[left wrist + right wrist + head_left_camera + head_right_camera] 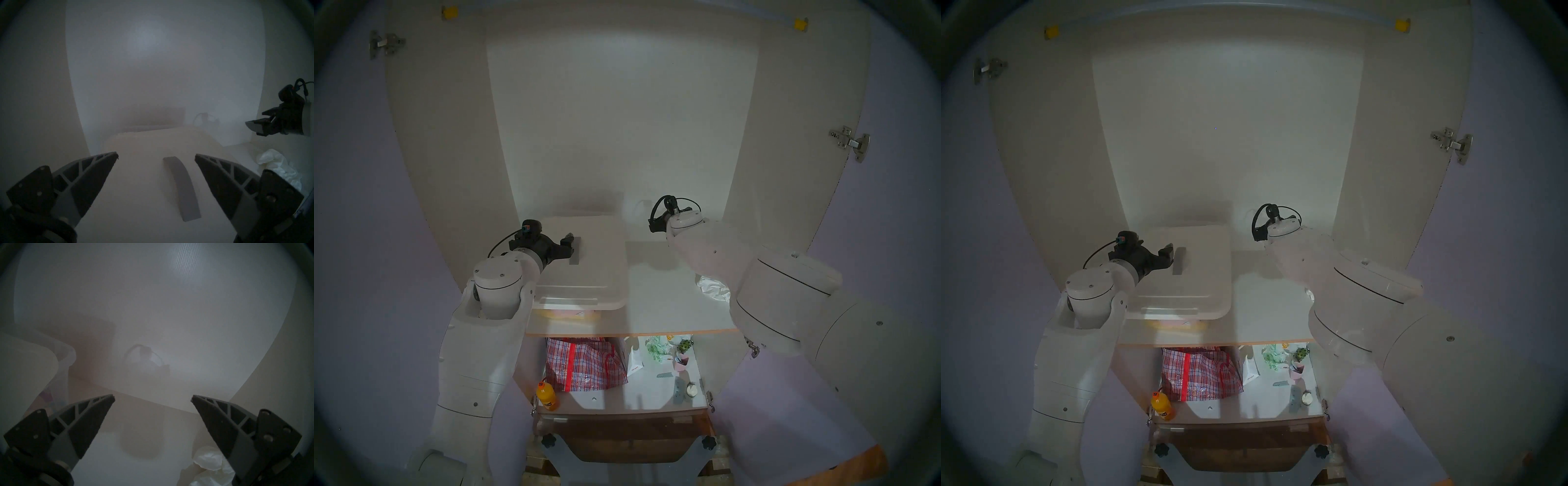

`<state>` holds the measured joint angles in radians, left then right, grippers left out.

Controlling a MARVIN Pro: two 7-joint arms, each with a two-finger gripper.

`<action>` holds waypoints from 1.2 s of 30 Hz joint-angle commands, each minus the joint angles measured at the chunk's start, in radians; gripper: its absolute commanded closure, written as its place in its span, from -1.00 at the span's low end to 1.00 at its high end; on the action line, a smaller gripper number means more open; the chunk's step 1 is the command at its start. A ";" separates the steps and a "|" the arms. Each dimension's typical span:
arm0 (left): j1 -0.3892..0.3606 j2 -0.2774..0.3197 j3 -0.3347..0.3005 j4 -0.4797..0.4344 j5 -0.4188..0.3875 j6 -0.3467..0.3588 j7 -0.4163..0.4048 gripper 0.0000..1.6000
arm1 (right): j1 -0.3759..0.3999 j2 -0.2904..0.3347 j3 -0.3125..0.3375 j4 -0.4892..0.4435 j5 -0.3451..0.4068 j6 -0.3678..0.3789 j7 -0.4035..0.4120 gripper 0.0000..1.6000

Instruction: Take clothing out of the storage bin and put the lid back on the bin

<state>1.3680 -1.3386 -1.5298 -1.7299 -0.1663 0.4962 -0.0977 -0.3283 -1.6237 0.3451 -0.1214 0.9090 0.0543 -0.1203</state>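
Both arms fill the foreground of the head view, reaching into a white cupboard (619,135); the left claw (156,155) hangs with its jaws spread wide over the white lid (599,258), its grey handle (181,188) between the fingertips, gripping nothing. That lid lies on the see-through storage bin (65,361) at the left of the upper shelf (660,305). Further right, the right claw (153,398) is also spread wide and empty above the bare shelf, with the crumpled white clothing (716,288) lying on the shelf beside the right arm, outside the bin.
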 commanded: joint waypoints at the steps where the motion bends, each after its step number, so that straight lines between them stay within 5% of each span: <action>1: -0.074 0.020 0.021 0.039 -0.008 -0.014 -0.051 -1.00 | 0.032 -0.003 0.003 -0.008 0.000 -0.012 -0.003 -1.00; 12: -0.201 0.034 0.078 0.212 0.012 -0.014 -0.056 -1.00 | 0.032 -0.003 0.003 -0.008 0.000 -0.013 -0.003 -1.00; 28: -0.188 0.064 0.118 0.214 -0.003 0.053 -0.092 -1.00 | 0.032 -0.002 0.003 -0.009 0.000 -0.013 -0.004 -1.00; 36: -0.205 0.072 0.132 0.268 0.018 0.004 -0.077 -1.00 | 0.032 -0.002 0.003 -0.009 0.000 -0.012 -0.004 -1.00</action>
<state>1.2015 -1.2725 -1.4020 -1.4723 -0.1620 0.5343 -0.1743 -0.3285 -1.6237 0.3457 -0.1216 0.9087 0.0543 -0.1207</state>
